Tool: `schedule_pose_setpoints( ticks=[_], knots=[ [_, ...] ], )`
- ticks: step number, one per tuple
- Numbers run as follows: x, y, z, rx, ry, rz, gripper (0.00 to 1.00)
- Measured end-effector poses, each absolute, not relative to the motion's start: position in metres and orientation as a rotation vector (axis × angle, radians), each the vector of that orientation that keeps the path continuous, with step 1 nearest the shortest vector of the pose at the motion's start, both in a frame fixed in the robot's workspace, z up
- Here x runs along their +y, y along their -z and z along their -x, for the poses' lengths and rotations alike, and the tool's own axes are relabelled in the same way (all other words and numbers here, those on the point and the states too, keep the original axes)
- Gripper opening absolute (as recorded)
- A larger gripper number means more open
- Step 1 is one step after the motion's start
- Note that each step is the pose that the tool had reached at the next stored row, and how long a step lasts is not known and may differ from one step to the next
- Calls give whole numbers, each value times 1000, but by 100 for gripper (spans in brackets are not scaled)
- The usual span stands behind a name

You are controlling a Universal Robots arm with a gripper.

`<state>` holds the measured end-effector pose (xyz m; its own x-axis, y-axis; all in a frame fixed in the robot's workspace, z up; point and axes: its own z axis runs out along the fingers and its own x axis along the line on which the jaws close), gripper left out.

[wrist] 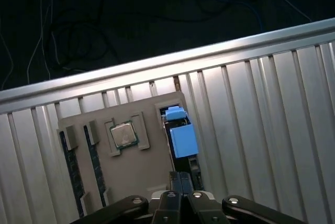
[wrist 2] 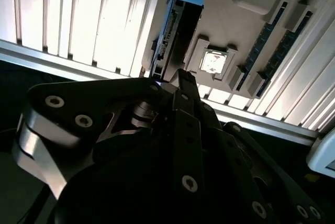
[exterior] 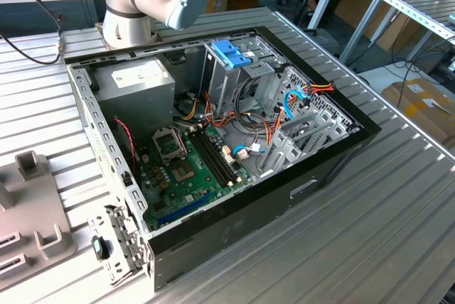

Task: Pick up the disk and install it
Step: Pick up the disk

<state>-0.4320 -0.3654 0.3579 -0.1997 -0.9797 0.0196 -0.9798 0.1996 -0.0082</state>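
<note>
Since the disk [wrist: 183,139] is stood on edge in the beige tray's [wrist: 141,171] slot, the gripper [wrist: 180,177] is held over that tray, closed and empty.

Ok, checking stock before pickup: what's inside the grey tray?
The disk stands on edge in it, beside a processor chip and two memory sticks. The grey tray hides the disk's lower part; the gripper covers one tray edge.
</note>
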Motion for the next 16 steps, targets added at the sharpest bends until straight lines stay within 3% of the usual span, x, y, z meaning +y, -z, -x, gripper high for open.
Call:
schedule_pose_setpoints(
  ticks=[16],
  knots=[
    [-365,-358,432,-2199,-31,-2232,11]
  ],
)
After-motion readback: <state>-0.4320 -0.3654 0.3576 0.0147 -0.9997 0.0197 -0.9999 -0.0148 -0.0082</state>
